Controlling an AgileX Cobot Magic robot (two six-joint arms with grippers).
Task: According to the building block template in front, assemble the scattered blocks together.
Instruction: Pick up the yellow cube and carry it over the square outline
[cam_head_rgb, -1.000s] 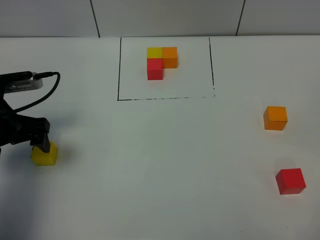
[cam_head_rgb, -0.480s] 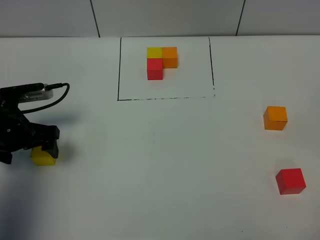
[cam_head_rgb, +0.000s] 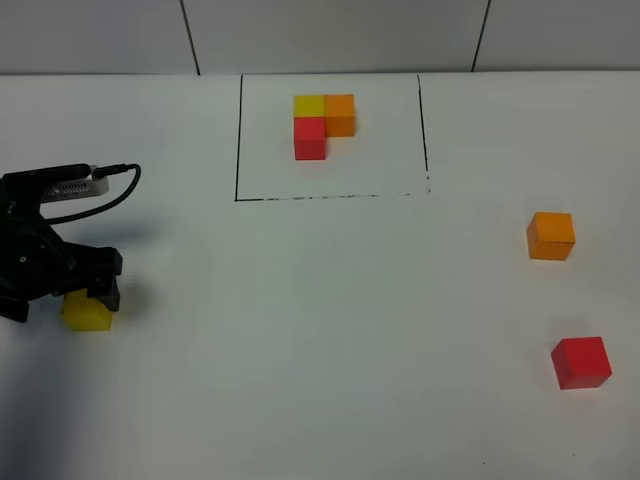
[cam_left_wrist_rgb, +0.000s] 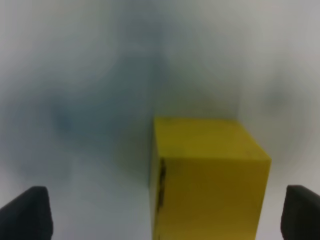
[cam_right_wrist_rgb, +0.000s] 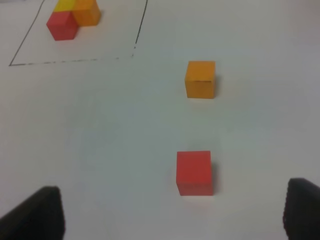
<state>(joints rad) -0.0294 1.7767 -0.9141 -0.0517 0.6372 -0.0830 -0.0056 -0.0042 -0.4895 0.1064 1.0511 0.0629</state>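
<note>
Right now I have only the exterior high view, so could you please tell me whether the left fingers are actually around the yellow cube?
Observer: Yes. The left wrist view shows the yellow cube between the open left fingers, with a gap on each side.
Operator: Thank you. Is it centred between them?
Observer: No, it sits clearly nearer one finger than the other.
Operator: And the right arm, which I cannot see at all?
Observer: In the right wrist view the right fingers are open and empty, with the red cube on the table ahead of them.
</note>
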